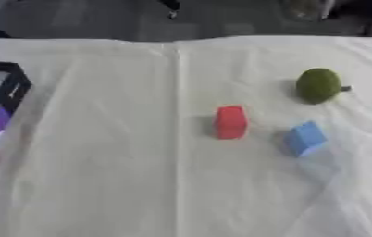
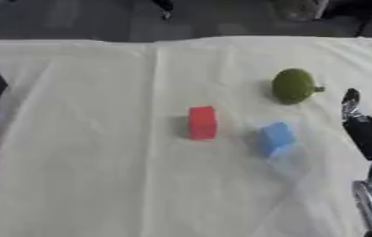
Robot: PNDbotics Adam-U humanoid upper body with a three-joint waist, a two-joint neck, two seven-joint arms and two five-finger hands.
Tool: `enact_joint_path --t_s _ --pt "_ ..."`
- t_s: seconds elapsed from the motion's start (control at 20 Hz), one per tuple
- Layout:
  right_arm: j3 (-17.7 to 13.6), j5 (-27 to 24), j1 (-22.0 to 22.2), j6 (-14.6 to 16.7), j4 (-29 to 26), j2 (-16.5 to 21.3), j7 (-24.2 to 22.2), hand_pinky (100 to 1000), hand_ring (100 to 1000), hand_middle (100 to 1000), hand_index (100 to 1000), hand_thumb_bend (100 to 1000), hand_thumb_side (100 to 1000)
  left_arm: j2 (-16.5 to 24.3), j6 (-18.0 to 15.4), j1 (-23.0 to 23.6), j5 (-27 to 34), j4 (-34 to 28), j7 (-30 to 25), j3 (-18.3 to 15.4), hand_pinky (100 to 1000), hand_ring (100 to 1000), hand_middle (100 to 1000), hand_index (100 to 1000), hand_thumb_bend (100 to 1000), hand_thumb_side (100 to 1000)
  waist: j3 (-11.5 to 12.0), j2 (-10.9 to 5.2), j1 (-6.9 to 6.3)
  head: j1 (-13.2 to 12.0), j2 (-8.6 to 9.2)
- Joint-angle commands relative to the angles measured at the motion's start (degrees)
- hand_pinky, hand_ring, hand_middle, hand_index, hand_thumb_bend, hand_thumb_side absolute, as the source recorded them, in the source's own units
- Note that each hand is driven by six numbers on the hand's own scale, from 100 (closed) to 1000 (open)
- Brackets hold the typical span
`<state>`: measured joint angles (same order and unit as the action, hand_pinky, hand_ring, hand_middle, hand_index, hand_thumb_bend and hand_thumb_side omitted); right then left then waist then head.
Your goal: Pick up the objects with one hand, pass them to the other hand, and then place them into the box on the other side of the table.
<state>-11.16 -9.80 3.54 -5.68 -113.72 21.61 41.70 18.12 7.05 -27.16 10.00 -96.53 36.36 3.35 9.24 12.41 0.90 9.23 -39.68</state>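
Far left, the black box (image 1: 3, 99) sits at the surface's (image 1: 100, 185) edge with something purple inside, then across the cream cloth come the red block (image 1: 231, 122), the blue cube (image 1: 306, 138) tilted on its corner, and the green pear-like fruit (image 1: 317, 85), all untouched. At the right edge the right hand (image 2: 366, 129) hovers beside the cube, fingers (image 2: 350, 99) straight and released, holding nothing; the left hand is out of shot. Risk: that tilted cube could squirt away if nudged off-centre
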Motion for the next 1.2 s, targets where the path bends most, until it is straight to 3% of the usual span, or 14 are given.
enact_joint_path --t_s 0.05,0.3,0.5,0.7,0.95,1.2 --pt "-0.22 -0.39 -0.02 0.62 -0.87 2.78 -1.25 696 872 810 876 373 234 1.67 -0.13 -0.53 -0.16 -0.91 0.22 -0.86 696 650 680 759 213 715 0.14 0.15 0.01 -0.16 0.07" --pt "0.01 1.72 4.86 3.84 -0.87 10.82 -10.24 725 903 848 910 451 256 2.44 -0.07 -0.23 -0.32 -0.63 0.28 -0.81 697 652 680 758 210 717 -0.14 0.01 0.67 0.52 -0.67" --pt "-0.94 0.79 10.22 6.12 -0.87 20.67 -18.31 746 904 851 911 494 258 3.05 -0.04 -0.07 -0.40 -0.56 0.27 -0.79 697 653 679 758 209 719 -0.41 0.04 1.23 0.89 -0.76" --pt "-1.50 -1.39 13.78 5.98 -0.87 30.19 -23.44 770 904 853 913 517 290 3.58 0.01 0.05 -0.49 -0.51 0.22 -0.73 697 654 679 758 208 721 -0.65 0.14 1.76 1.04 -0.63" --pt "-1.03 -3.62 13.12 4.31 -0.87 38.26 -26.60 789 898 850 914 528 298 3.85 0.04 0.07 -0.55 -0.47 0.10 -0.59 697 656 679 758 207 722 -0.63 0.09 2.19 1.52 -0.31" --pt "0.49 -3.70 9.19 2.05 -0.87 44.27 -31.47 816 898 850 912 549 290 3.85 0.02 0.02 -0.44 -0.44 -0.10 -0.39 697 657 679 758 206 724 -0.31 0.14 2.47 2.62 0.01"
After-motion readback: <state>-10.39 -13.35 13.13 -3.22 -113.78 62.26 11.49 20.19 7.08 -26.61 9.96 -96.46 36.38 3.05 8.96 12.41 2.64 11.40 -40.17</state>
